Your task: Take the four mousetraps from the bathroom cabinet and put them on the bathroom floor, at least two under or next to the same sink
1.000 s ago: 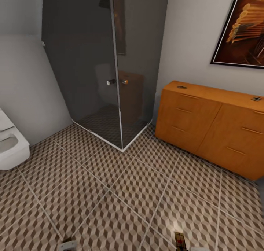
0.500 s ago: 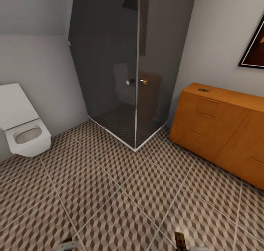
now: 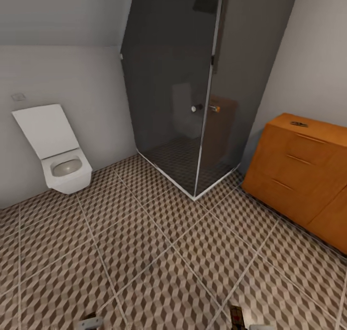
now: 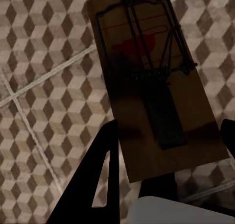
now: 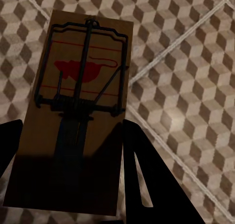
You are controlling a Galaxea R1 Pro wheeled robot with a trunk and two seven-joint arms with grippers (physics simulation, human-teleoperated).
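In the left wrist view, a tan mousetrap [image 4: 147, 77] with a red mark sits between the dark fingers [image 4: 105, 175] of my left gripper [image 4: 169, 128], held over the cube-patterned bathroom floor [image 4: 44, 72]. My right gripper [image 5: 71, 128] is shut on a second mousetrap [image 5: 83, 87] above the same tiles. The head view catches the tip of this trap [image 3: 235, 314] at its bottom edge, with my left gripper [image 3: 89, 322] to its left. Another mousetrap [image 3: 299, 124] lies on top of the orange cabinet [image 3: 294, 171] at the right. The sink is out of view.
A white wall-hung toilet [image 3: 60, 161] with its lid up is at the left. A dark glass shower enclosure [image 3: 193, 94] fills the far corner, beside the cabinet. Tiled floor [image 3: 159, 253] stretches between them and me.
The head camera has swung left: the toilet has come fully into view, and the shower and cabinet have slid right in the picture. Both grippers stay at the bottom edge.
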